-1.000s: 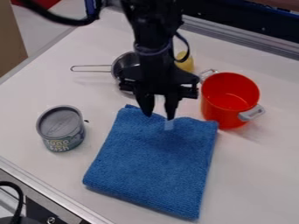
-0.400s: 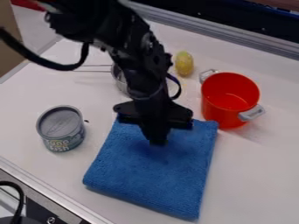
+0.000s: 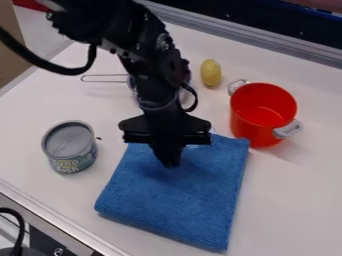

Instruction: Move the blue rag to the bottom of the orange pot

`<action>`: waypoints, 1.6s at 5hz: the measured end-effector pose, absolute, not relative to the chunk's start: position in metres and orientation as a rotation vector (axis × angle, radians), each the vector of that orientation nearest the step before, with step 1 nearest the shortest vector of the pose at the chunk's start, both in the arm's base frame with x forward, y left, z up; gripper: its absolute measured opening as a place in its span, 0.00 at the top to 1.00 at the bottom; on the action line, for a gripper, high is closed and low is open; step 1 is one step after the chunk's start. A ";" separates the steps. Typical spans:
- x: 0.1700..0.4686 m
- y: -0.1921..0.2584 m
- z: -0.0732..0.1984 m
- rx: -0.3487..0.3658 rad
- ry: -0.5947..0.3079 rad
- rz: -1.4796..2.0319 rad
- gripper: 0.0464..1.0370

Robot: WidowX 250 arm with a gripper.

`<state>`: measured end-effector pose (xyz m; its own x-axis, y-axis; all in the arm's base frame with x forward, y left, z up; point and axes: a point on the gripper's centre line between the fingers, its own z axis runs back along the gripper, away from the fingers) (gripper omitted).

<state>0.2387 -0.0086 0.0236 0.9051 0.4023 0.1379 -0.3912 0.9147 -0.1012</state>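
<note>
Blue rag (image 3: 187, 205) lay flat on the table, directly under the gripper (image 3: 169, 164), most of it spread nearer the camera. Jaws narrow, drawn together; couldn't tell whether they pinched cloth. Orange pot (image 3: 255, 122) stood just beyond rag's upper-right corner.

Surface finish noted as follows: blue rag (image 3: 194, 200) matt, rough-napped cloth; orange pot (image 3: 248, 125) smooth, glossy, apparently plastic, its grey handle (image 3: 288, 129) duller; can lid (image 3: 69, 139) dull metal; wire handle (image 3: 107, 75) thin metal; tabletop (image 3: 287, 200) smooth, low sheen.
</note>
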 end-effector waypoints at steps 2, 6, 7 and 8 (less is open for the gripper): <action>0.240 -0.017 0.020 -0.043 -0.115 0.405 0.99; 0.236 -0.038 0.005 -0.041 -0.076 0.324 0.99; 0.234 -0.043 0.003 -0.044 -0.068 0.296 0.99; 0.233 -0.053 0.003 -0.070 -0.065 0.274 0.99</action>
